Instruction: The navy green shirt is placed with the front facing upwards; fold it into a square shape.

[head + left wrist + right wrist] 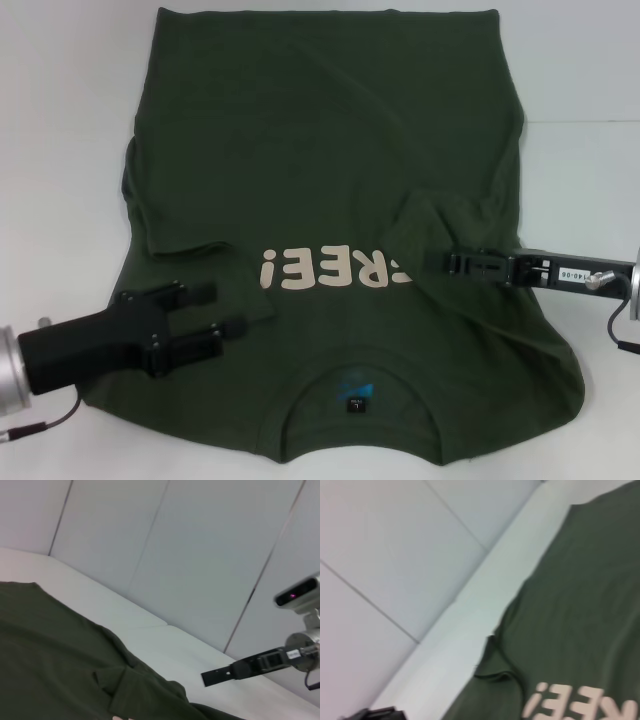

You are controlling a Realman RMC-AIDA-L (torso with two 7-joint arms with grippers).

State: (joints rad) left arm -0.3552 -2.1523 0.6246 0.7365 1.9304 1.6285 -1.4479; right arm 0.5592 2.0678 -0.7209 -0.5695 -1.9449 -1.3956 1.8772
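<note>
The navy green shirt [330, 180] lies flat on the white table, front up, with its collar nearest me and the cream print [330, 270] reading upside down. Both short sleeves are turned inward onto the body. A small blue and black neck label [358, 392] shows inside the collar. My left gripper [212, 315] is open over the shirt's near left part, just beside the folded left sleeve, with nothing between its fingers. From the right, my right gripper [430, 262] reaches over the folded right sleeve, looks shut, and covers the print's last letter. In the left wrist view the right gripper [204, 678] hovers well clear of the shirt [55, 650].
The white table [60, 150] shows bare surface on both sides of the shirt. A pale panelled wall [190, 555] stands behind it. In the right wrist view the shirt [580, 610] fills the lower right, and a dark piece that may be the left gripper [372, 713] shows in a corner.
</note>
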